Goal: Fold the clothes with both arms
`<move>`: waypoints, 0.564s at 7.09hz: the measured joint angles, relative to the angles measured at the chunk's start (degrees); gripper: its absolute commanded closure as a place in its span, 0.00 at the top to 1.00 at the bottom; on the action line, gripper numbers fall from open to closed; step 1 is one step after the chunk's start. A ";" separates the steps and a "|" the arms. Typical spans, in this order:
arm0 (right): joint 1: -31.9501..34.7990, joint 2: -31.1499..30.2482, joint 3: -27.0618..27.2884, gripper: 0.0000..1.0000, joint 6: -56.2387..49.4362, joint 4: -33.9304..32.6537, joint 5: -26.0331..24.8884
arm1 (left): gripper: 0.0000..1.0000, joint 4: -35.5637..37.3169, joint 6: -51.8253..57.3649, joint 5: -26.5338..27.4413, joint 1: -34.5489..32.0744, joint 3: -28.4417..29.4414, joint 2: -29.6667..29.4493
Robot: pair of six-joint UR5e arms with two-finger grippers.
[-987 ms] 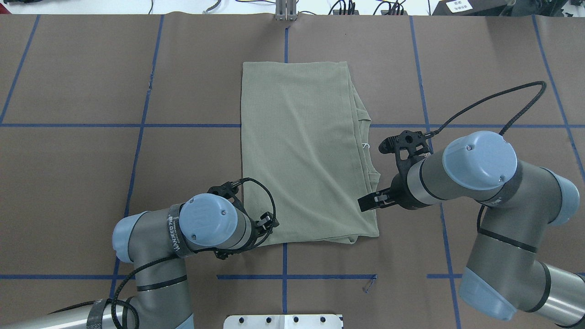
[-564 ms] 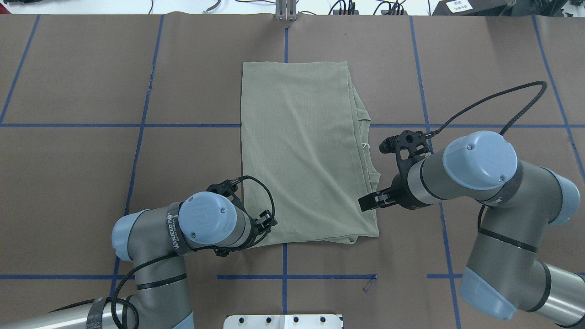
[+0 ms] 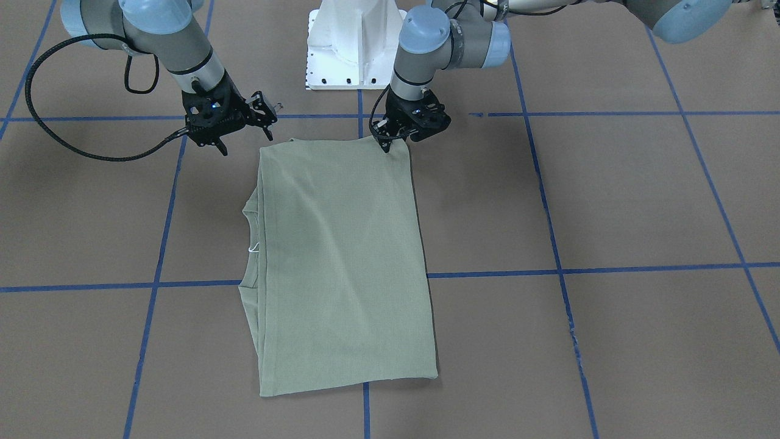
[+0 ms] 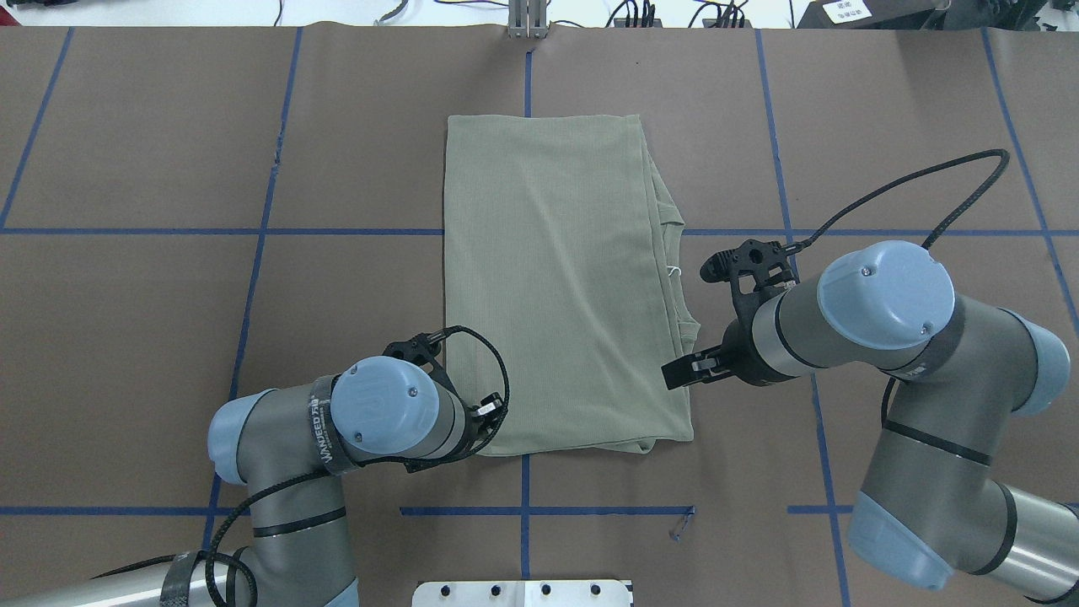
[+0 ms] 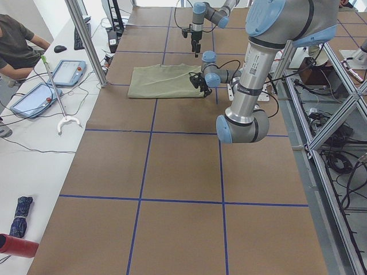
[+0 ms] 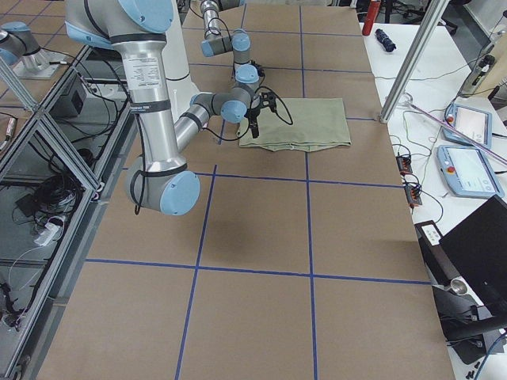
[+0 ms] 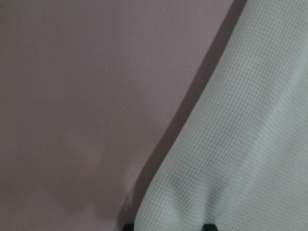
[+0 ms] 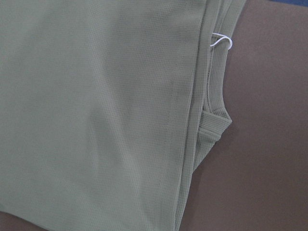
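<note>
The pale green shirt (image 4: 556, 287) lies folded into a long rectangle mid-table, its ribbed neckline (image 8: 211, 120) and a white tag loop (image 8: 221, 41) along the robot's right edge. My left gripper (image 4: 489, 421) sits low on the near-left corner of the shirt (image 3: 341, 256). In the left wrist view the fabric (image 7: 240, 144) puckers between its two dark fingertips, as it is closing on the shirt. My right gripper (image 4: 679, 373) hovers open just off the right edge near the collar, holding nothing. From the front, the right gripper (image 3: 268, 116) stands clear of the cloth.
The white pedestal base (image 3: 353, 42) stands at the near table edge between the arms. Blue tape lines cross the brown table cover (image 4: 169, 126). A person (image 5: 17, 46) sits at a side bench with tablets (image 5: 69, 71). A metal post (image 4: 528, 21) stands at the far edge.
My left gripper has settled onto the shirt's near-left corner. The near edge has drawn slightly leftward, with the near-right corner pulled in. The right arm has held still.
</note>
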 measured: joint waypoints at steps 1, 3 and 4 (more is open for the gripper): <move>0.01 0.00 0.00 1.00 0.00 -0.02 0.00 | 0.12 0.03 0.00 0.00 0.05 -0.20 0.00; 0.00 0.03 0.00 1.00 0.05 -0.07 0.02 | 0.00 0.06 0.00 0.05 0.09 -0.50 0.12; -0.08 0.02 -0.03 1.00 0.66 -0.08 0.05 | 0.00 0.13 0.00 0.02 0.09 -0.80 0.10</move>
